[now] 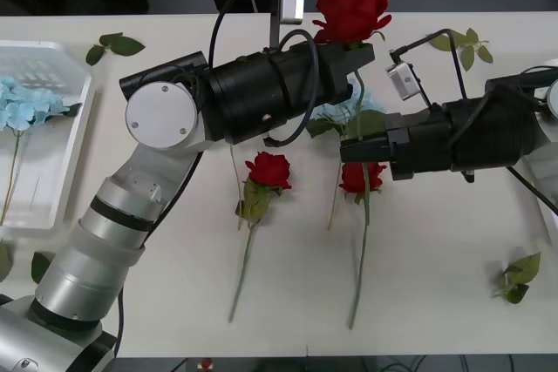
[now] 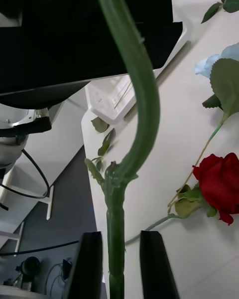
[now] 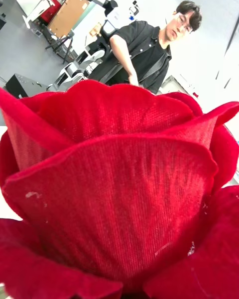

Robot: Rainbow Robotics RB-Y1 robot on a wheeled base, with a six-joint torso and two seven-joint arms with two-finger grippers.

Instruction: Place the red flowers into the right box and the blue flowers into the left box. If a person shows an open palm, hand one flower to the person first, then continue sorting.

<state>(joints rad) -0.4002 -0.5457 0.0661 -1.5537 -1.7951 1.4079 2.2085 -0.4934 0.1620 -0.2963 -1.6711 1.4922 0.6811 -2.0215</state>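
My left gripper [image 1: 359,48] reaches over the table's middle, shut on a red flower [image 1: 352,8] just below the bloom [image 3: 119,194]. Its long stem [image 1: 362,215] hangs down to the table. My right gripper [image 1: 349,151] is open, with its black fingers [image 2: 92,266] on either side of that stem [image 2: 115,249] and a small gap left. Two more red flowers [image 1: 268,170] [image 1: 362,179] lie on the table below the arms. A blue flower [image 1: 336,116] lies partly under my left arm. The left box [image 1: 74,128] holds blue flowers [image 1: 22,106]. The right box [image 1: 549,71] is mostly hidden behind my right arm.
Loose green leaf sprigs lie at the back left [image 1: 113,44], back right [image 1: 462,45] and front right [image 1: 520,278]. The table's front edge runs just below the stem ends. My left arm spans the middle of the table.
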